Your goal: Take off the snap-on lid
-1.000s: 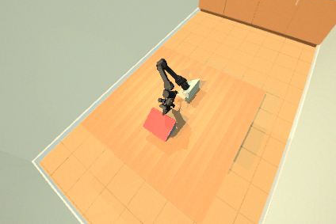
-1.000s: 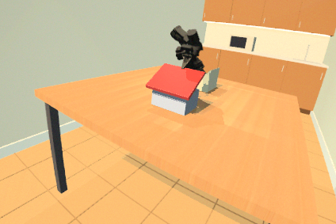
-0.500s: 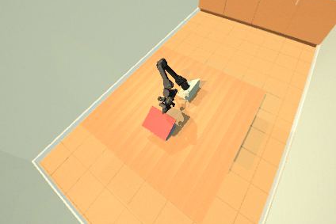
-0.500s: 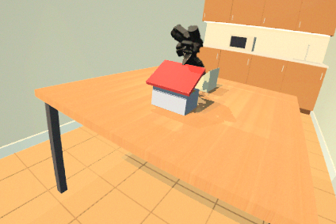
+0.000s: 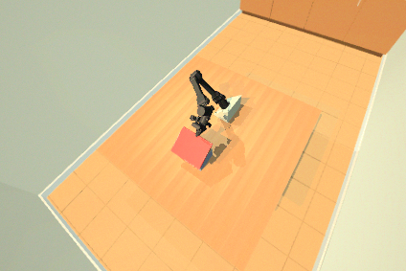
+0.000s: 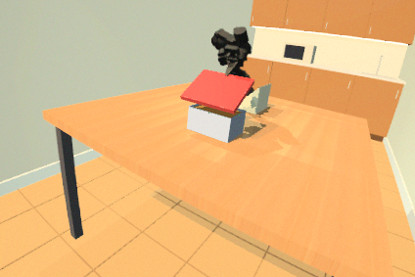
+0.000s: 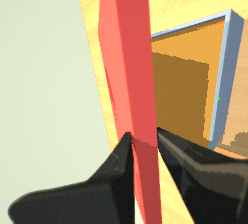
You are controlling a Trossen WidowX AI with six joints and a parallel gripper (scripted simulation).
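The red lid is off the box's arm-side edge and tilted steeply, with its arm-side edge high and its far edge low, close over the box's far top edge. Whether that low edge touches the box I cannot tell. My gripper is shut on the lid's raised edge, one finger on each side of it. The storage box, white and blue-grey, stands upright on the table under the lid. The wrist view shows its open inside, partly behind the lid.
A pale green angled object stands on the table beside the arm, behind the box as seen in the exterior view. The table's near left corner is left of the box in that view. Kitchen cabinets stand beyond the table.
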